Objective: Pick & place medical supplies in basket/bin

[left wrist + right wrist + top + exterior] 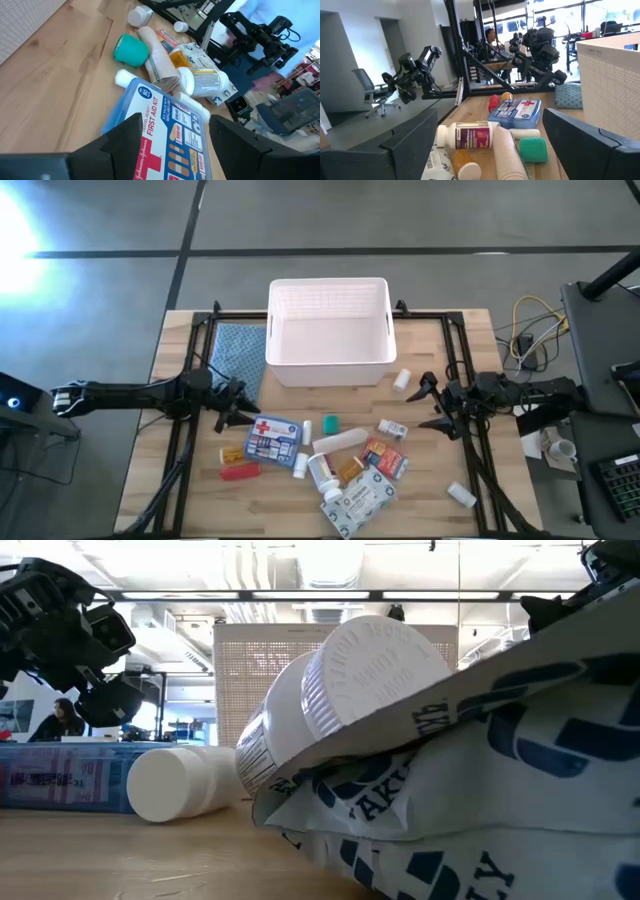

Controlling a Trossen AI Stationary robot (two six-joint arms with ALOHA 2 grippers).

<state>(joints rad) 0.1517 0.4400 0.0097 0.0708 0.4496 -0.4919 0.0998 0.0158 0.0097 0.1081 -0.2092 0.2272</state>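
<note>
**Supplies Wait, Bin Empty**

Seen from above: white bin at the table's far middle, nothing inside, supplies scattered on the wood in front of it. Nearest the left gripper: the first-aid box, lying flat just ahead and slightly toward the table's front, long axis roughly along the arm's reach, so probably a grip across the short side. Left fingers parted to a moderate gap, holding nothing, framing the box's near edge in the wrist view. Beyond the box: a teal roll, a white tube, a pill bottle, an orange box and a grey-white pack. Right gripper spread wide, empty, at the right side of the heap, with a small bottle just beside it toward the bin. Blue cloth left of the bin. Left arm judged the nearer to the box; bin then lying ahead and to its right. A person visible in the room behind.
</note>
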